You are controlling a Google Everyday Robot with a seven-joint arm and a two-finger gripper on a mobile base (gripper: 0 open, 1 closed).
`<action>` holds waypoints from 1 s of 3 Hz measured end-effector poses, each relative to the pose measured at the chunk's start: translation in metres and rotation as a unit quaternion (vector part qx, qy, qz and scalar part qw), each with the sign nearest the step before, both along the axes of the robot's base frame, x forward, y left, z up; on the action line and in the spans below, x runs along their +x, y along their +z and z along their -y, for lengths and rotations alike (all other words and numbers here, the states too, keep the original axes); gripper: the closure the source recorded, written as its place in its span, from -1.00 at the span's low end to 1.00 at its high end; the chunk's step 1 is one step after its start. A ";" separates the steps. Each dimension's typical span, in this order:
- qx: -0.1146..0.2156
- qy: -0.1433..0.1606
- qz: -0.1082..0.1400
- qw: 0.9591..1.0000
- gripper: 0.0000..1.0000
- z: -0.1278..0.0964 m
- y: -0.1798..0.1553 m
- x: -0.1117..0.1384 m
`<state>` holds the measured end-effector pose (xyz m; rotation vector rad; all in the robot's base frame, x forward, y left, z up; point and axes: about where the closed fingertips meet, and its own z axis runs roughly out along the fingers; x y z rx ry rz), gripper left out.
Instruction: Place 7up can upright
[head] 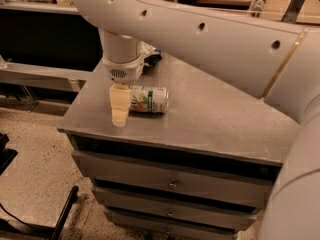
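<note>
The 7up can (pixel 150 100), white and green with a red-orange mark, lies on its side on the grey cabinet top (pixel 215 114), near the front left. Its silver end points right. My gripper (pixel 121 110) hangs straight down from the big white arm (pixel 200 39) at the can's left end and covers that end. Its tip is close to the cabinet top. It is open and does not have hold of the can.
A dark snack bag (pixel 153 57) peeks out behind the wrist at the back left of the top. The top's front edge is close to the gripper. Drawers (pixel 172 185) sit below, and a dark shelf unit (pixel 45 39) stands to the left.
</note>
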<state>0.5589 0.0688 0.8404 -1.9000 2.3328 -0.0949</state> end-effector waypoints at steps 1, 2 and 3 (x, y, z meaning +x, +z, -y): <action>-0.001 0.001 0.000 1.000 -1.00 0.000 0.000 0.000; 0.000 0.001 0.002 1.000 -0.72 0.000 0.000 0.000; 0.001 0.001 0.003 1.000 -0.24 0.000 0.000 0.000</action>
